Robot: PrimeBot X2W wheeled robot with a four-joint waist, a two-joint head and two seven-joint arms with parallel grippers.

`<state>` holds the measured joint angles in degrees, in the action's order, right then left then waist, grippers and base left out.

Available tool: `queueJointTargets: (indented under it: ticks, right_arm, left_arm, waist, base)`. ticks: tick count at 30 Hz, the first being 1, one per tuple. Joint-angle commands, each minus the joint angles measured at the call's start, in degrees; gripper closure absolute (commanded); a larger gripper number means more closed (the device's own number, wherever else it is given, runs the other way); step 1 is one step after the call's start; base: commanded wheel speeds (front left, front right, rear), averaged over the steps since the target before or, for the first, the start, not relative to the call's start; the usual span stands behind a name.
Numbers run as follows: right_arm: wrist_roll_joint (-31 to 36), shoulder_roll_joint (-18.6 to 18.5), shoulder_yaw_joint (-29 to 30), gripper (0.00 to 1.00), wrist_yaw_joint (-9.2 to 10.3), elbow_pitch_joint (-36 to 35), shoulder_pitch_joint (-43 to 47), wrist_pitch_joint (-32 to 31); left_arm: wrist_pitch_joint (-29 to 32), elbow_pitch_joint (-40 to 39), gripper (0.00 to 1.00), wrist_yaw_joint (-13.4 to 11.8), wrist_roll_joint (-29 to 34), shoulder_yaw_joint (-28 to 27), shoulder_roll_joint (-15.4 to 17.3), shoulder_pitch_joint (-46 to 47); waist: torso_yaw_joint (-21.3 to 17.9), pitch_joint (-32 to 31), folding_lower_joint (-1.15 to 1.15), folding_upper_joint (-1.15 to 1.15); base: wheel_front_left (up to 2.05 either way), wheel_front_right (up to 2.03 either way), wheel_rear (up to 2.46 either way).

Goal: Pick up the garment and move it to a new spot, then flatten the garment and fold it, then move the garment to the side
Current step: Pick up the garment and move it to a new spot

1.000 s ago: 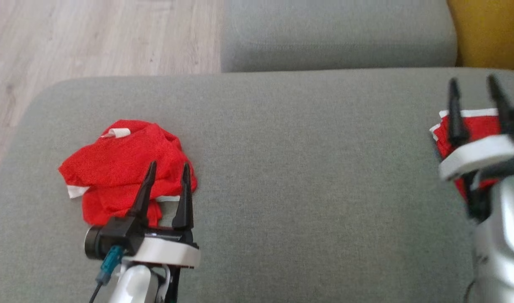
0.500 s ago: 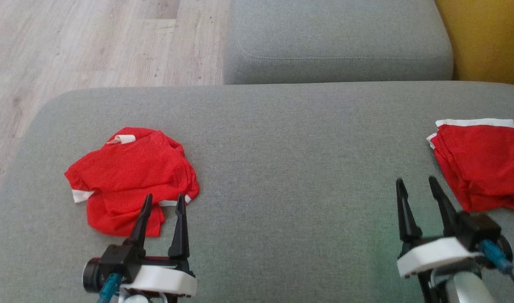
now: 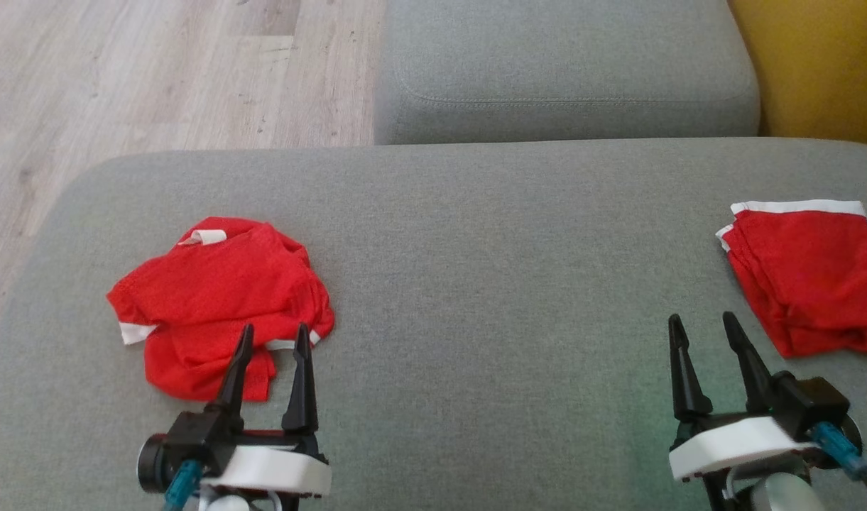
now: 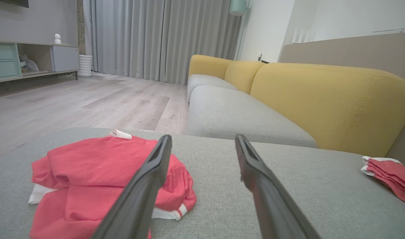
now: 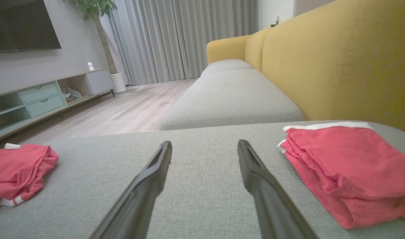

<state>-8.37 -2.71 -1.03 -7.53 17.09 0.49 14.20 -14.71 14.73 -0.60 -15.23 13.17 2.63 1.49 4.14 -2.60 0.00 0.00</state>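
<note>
A crumpled red garment [image 3: 213,298] with white trim lies at the left of the grey cushion [image 3: 476,248]; it also shows in the left wrist view [image 4: 99,166] and the right wrist view [image 5: 16,166]. A second red garment [image 3: 809,277], folded flat with a white band, rests at the right edge [image 5: 348,166] [image 4: 388,176]. My left gripper [image 3: 275,328] [image 4: 203,137] stands open at the near edge of the crumpled garment, its fingertips over that edge. My right gripper [image 3: 701,318] [image 5: 205,142] is open and empty, just left of the folded garment.
Behind the cushion lies another grey seat cushion [image 3: 568,64], with a yellow backrest [image 3: 816,64] on the right. Wooden floor [image 3: 156,71] runs past the far left. A low cabinet [image 5: 39,99] stands across the room.
My right gripper has drawn back from over the folded garment to the near side, left of it. The left gripper has pulled back slightly. The camera has tilted a little.
</note>
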Motion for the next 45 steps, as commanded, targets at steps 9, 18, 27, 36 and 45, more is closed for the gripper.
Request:
queueJointTargets:
  ticks: [9,18,27,36,45]
  right_arm:
    - [-1.02,-0.17,-3.77,0.00,0.04,-2.44,-1.00,0.78]
    - [-3.77,-0.17,-8.01,0.00,0.04,-2.24,0.18,0.79]
    - [-5.56,-0.17,-11.32,0.00,0.04,-2.26,1.18,0.79]
    - [-6.73,-0.17,-12.53,0.00,0.04,-2.46,1.64,0.79]
    - [-4.58,-0.17,-12.01,0.00,0.04,-2.60,-0.01,0.80]
  left_arm:
    - [-0.29,-1.69,0.00,-0.36,0.41,-1.80,0.25,1.76]
    - [-0.29,-0.68,0.00,0.15,2.11,-3.23,0.25,1.17]
    - [-0.29,0.04,0.00,0.99,3.24,-4.12,0.25,0.43]
    - [-0.29,0.09,0.00,1.81,4.16,-5.15,0.25,0.30]
    - [0.21,5.23,0.00,4.18,4.02,-6.83,1.79,5.38]
  waist:
    - [3.13,-0.84,0.00,0.00]
    - [11.37,-2.29,0.00,0.00]
    - [18.17,-3.67,0.00,0.00]
    - [20.72,-3.42,0.00,0.00]
    - [16.15,2.38,0.00,0.00]
  base:
    - [0.00,0.00,0.00]
    - [0.00,0.00,0.00]
    - [0.00,0.00,0.00]
    - [0.00,0.00,0.00]
    - [0.00,0.00,0.00]
